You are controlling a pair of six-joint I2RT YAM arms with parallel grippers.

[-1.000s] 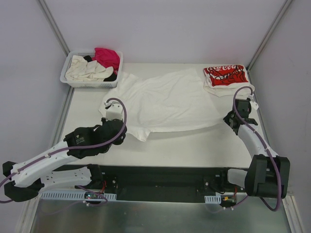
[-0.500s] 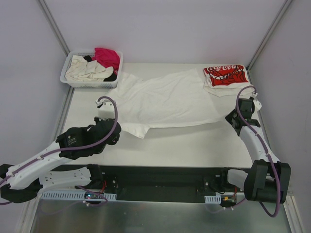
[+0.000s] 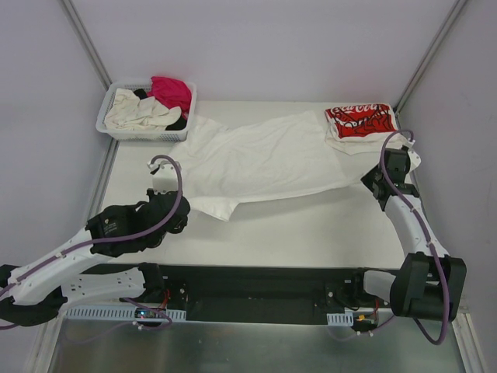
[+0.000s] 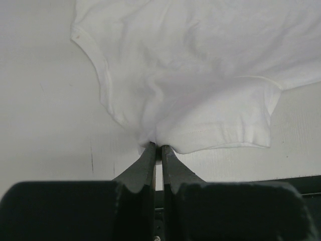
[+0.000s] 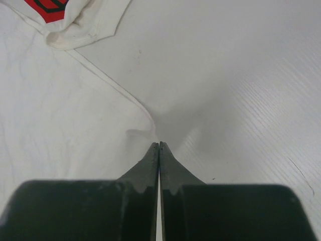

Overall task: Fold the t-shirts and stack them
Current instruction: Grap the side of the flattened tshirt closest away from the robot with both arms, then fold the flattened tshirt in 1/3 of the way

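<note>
Left gripper (image 4: 156, 146): jaws pressed together, pinching white shirt (image 3: 264, 159) edge by sleeve. Right gripper (image 5: 159, 144): jaws tight together, nipping opposite edge. White shirt lies rumpled across table (image 3: 311, 225) between them.

The folded t-shirt (image 3: 361, 122) bears a red print. Across it runs white script in the Coca-Cola style, too small to read letter by letter.
</note>
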